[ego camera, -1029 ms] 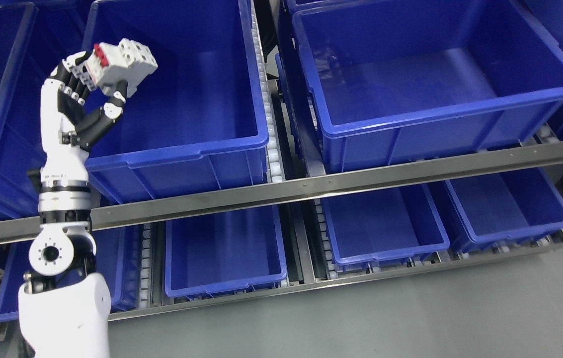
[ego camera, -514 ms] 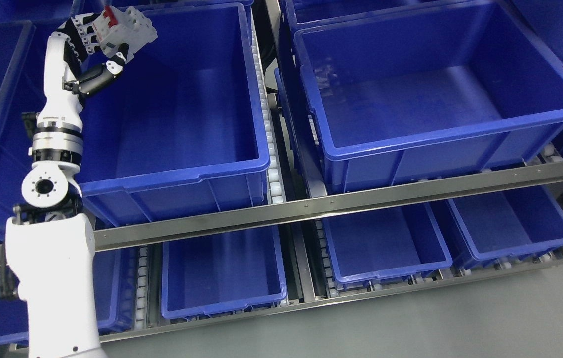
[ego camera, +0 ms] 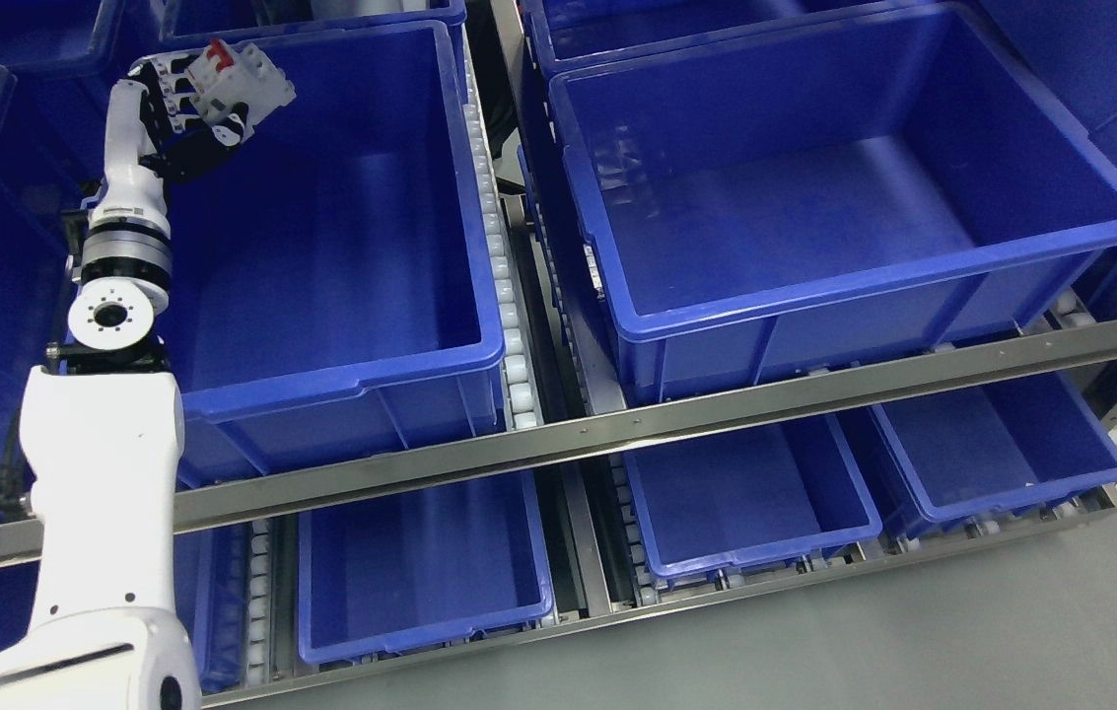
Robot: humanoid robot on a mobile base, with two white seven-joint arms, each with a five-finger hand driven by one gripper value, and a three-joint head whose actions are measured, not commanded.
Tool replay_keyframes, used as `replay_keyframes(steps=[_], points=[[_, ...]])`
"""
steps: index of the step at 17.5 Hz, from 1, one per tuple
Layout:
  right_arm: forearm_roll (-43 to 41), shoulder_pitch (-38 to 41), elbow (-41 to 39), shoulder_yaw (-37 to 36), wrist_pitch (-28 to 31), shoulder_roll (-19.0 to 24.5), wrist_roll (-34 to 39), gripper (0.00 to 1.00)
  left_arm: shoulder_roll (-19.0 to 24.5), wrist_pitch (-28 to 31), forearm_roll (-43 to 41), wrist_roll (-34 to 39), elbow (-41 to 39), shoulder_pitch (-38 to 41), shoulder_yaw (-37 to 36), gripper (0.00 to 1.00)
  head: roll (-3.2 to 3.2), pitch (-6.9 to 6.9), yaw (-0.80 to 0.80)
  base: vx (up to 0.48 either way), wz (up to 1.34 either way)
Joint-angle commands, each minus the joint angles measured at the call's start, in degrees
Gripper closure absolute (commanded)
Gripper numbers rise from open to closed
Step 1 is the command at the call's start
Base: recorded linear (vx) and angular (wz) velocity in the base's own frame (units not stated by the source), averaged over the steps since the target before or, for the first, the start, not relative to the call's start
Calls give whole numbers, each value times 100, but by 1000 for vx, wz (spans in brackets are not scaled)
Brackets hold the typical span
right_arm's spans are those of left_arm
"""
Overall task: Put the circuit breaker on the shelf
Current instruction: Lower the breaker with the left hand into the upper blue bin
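1. The left arm (ego camera: 100, 513) is seen coming in from the lower left of the frame and stretched almost straight up along the left side, white forearm first, then a round joint, a silver wrist ring, and the hand at the upper left.
2. The left hand (ego camera: 185, 104) is held up over the far left corner of the big blue bin (ego camera: 341, 365), bent at the wrist so the fingers point toward the right of the frame.
3. The fingers are curled tight around the circuit breaker (ego camera: 243, 84), with the thumb tucked under it, so it's pretty clearly gripped and not just resting there.
4. The circuit breaker is a white block with a red switch bit on top, tilted, held in the air above the bin's interior near its back rim at the upper left. It's not touching the bin floor.
5. The bin sits on the upper shelf level behind the steel rail (ego camera: 617, 434); a second large bin (ego camera: 864, 286) is seen beside it on the right, smaller ones below.
6. Most of the palm is hidden by the breaker and the fingers, and exactly how many fingers are on it can't be made out.
7. The arm's shoulder end is cut off by the bottom edge.
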Motion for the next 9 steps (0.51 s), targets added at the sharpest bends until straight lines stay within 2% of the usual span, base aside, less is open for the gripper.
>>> replay_keyframes(steps=[1, 7, 9], points=[[1, -1, 0, 114, -434, -100, 36, 0, 162, 7, -136, 178, 2280, -471, -544, 89, 0, 0, 0, 53, -54], [1, -1, 0, 114, -434, -100, 36, 0, 206, 7, -136, 231, 2263, -481, -580, 88, 0, 0, 0, 35, -54], [-8, -1, 0, 114, -434, -100, 36, 0, 215, 7, -136, 248, 2254, -463, -580, 84, 0, 0, 0, 13, 2]])
